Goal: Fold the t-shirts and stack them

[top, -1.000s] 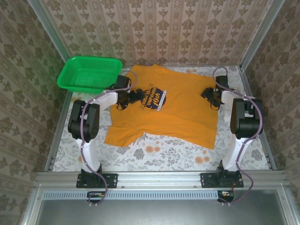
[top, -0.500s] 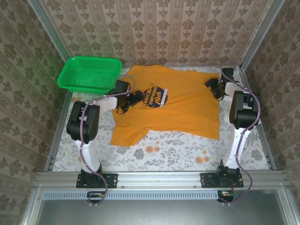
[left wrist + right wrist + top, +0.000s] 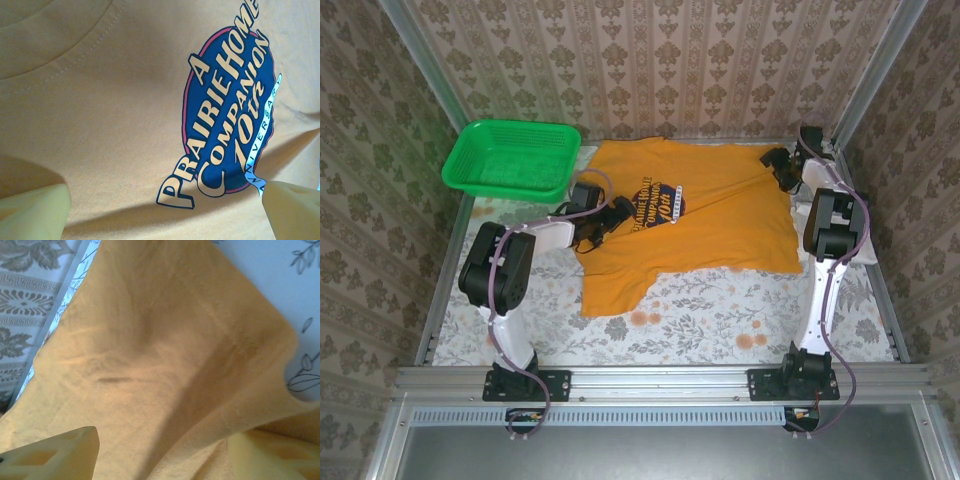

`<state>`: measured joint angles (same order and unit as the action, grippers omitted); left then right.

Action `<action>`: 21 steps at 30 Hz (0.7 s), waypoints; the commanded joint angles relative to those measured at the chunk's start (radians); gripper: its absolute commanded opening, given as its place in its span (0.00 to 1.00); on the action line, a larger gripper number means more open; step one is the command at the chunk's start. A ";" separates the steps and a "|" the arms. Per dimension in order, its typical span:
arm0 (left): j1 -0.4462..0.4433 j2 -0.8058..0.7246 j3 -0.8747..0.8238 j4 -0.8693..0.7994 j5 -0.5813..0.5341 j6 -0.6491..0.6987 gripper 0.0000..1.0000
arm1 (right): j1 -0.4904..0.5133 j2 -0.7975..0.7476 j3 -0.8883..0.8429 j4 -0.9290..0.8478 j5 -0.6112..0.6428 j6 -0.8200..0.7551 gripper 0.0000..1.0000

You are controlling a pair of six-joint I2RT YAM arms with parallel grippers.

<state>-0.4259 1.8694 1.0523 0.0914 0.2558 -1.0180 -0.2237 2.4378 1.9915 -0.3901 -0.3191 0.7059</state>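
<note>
The orange t-shirt (image 3: 720,225) has slid toward the upper right; left gripper (image 3: 616,211) and right gripper (image 3: 782,166) stand spread, so I judge it is still being laid flat.

The t-shirt (image 3: 720,220) is matt, soft knit cloth; the basket (image 3: 510,160) glossy plastic mesh; the frame rail (image 3: 660,381) brushed metal.

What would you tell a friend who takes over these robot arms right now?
Left claw: open, low over the dark blue chest print of the mustard-orange cotton t-shirt.
Right claw: open, at the shirt's far right corner.
Shirt: spread print-up on the flowery table, somewhat wrinkled, beside the green plastic mesh basket.
Done: shirt laid out.
Left: every fold, then the stacking.
</note>
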 commanded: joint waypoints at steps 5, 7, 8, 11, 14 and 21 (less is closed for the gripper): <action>-0.008 -0.095 0.001 -0.143 -0.072 0.157 1.00 | 0.060 -0.201 -0.141 -0.027 0.069 -0.201 0.78; -0.007 -0.150 0.002 -0.191 -0.099 0.216 1.00 | 0.076 -0.302 -0.251 0.032 0.101 -0.218 0.79; -0.008 -0.182 -0.002 -0.222 -0.113 0.243 1.00 | 0.084 -0.350 -0.305 0.054 0.121 -0.228 0.79; -0.007 -0.280 -0.043 -0.312 -0.156 0.303 1.00 | 0.128 -0.480 -0.454 0.084 0.169 -0.248 0.78; -0.007 -0.376 -0.113 -0.360 -0.175 0.348 1.00 | 0.196 -0.590 -0.605 0.097 0.195 -0.254 0.74; -0.003 -0.490 -0.234 -0.365 -0.113 0.280 1.00 | 0.364 -0.738 -0.888 0.133 0.127 -0.198 0.71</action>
<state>-0.4305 1.4086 0.8597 -0.2317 0.1230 -0.7231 0.0944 1.7218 1.1900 -0.2600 -0.1688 0.4892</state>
